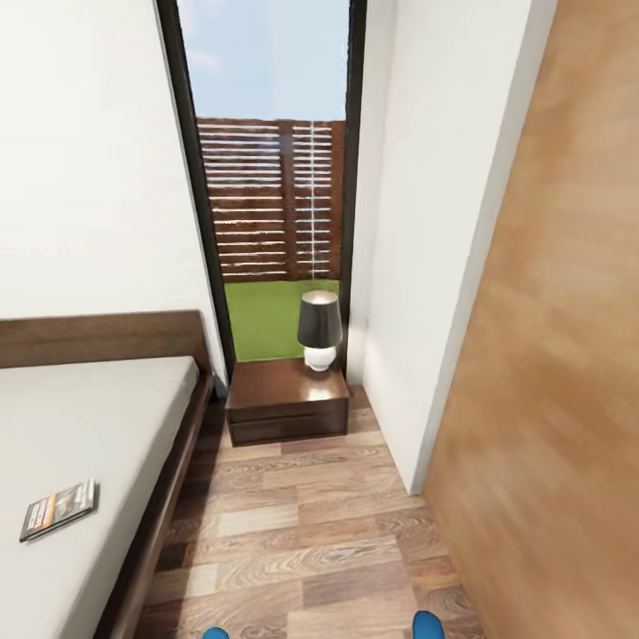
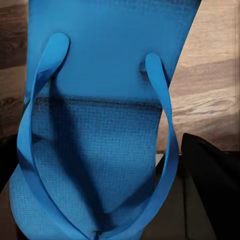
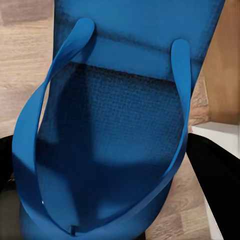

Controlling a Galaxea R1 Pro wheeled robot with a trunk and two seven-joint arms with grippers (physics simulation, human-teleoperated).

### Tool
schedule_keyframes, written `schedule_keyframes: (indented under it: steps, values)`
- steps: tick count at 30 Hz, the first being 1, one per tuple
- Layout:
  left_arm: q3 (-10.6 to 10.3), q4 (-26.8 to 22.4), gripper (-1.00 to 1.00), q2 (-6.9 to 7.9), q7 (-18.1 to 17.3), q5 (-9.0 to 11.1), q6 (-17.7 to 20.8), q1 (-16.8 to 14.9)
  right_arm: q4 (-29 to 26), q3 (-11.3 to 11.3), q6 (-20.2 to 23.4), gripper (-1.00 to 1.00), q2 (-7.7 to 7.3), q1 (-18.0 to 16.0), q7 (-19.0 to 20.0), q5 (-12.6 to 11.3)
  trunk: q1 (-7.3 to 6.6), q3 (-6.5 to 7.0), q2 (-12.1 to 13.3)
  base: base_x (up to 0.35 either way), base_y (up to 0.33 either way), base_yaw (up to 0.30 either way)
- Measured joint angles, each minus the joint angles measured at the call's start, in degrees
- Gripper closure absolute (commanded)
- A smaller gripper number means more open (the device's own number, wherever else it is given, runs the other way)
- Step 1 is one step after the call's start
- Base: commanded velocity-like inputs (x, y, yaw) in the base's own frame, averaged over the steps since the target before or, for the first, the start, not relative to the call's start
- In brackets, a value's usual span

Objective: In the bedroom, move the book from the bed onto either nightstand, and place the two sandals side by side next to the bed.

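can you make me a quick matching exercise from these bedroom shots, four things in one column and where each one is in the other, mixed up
Things:
1. book
2. lamp
3. nightstand
4. sandal

Places:
A. on the nightstand's top
B. close up in front of the left wrist camera, above the wood floor
C. lying flat on the bed's grey mattress
D. on the floor below the tall window, beside the bed's head end

Pairs: 1-C, 2-A, 3-D, 4-B

lamp (image 1: 319,330) at nightstand's back right, floor (image 1: 302,541) open
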Motion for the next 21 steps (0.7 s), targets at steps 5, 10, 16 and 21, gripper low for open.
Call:
schedule_keyframes:
  steps: [5, 10, 16, 21]
  values:
    - [0.01, -0.04, 1.00, -0.15, 0.01, 0.04, 0.00, 0.00, 0.00, 0.02, 0.01, 1.00, 0.00, 0.00, 0.01, 0.00, 0.00, 0.00, 0.00, 0.264, -0.021, 0.006]
    - [0.01, -0.01, 1.00, -0.29, 0.01, 0.03, 0.00, 0.00, 0.00, 0.00, 0.01, 1.00, 0.00, 0.00, 0.01, 0.00, 0.00, 0.00, 0.00, 0.267, -0.006, 0.005]
    - [0.01, -0.01, 1.00, -0.38, 0.01, 0.05, 0.00, 0.00, 0.01, 0.00, 0.02, 1.00, 0.00, -0.01, 0.01, 0.00, 0.00, 0.09, 0.00, 0.264, -0.002, 0.092]
    - [0.00, -0.02, 1.00, -0.41, 0.01, 0.06, -0.11, 0.03, 0.00, 0.01, 0.05, 1.00, 0.00, 0.00, 0.01, 0.01, 0.01, 0.28, 0.01, 0.157, 0.000, 0.090]
